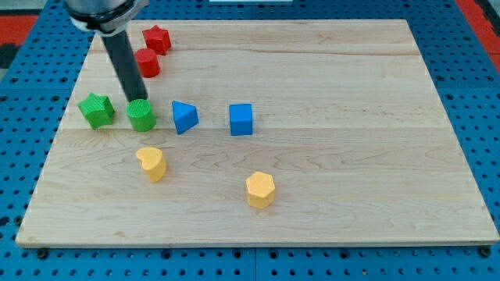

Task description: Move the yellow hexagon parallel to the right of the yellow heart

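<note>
Eight small blocks sit on the pale wooden worktop (351, 94), framed by blue pegboard (469, 94). No jaws show; my tip (143, 101) touches the green cylinder (141, 115). The yellow hexagon block (260, 190) lies lower-right of the yellow heart block (151, 164).

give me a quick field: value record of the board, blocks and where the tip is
surface: wooden board on blue pegboard
my tip: at the top edge of the green cylinder
green star: left of the green cylinder
red star: view's top left
red cylinder: just below the red star
blue triangle: right of the green cylinder
blue cube: right of the blue triangle
yellow heart: lower left
yellow hexagon: right of the yellow heart, lower in view
</note>
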Robot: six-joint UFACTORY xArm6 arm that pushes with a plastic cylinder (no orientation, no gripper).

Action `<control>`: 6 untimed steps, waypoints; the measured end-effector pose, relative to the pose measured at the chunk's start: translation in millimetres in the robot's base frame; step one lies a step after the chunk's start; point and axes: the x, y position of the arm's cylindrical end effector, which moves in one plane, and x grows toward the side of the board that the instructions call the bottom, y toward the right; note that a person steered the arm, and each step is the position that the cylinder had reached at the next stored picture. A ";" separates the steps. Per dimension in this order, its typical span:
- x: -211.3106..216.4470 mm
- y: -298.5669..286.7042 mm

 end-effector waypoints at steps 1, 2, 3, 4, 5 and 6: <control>-13.7 84.1; 22.0 208.5; 114.3 273.4; 179.0 267.2; 211.3 241.6; 191.0 176.4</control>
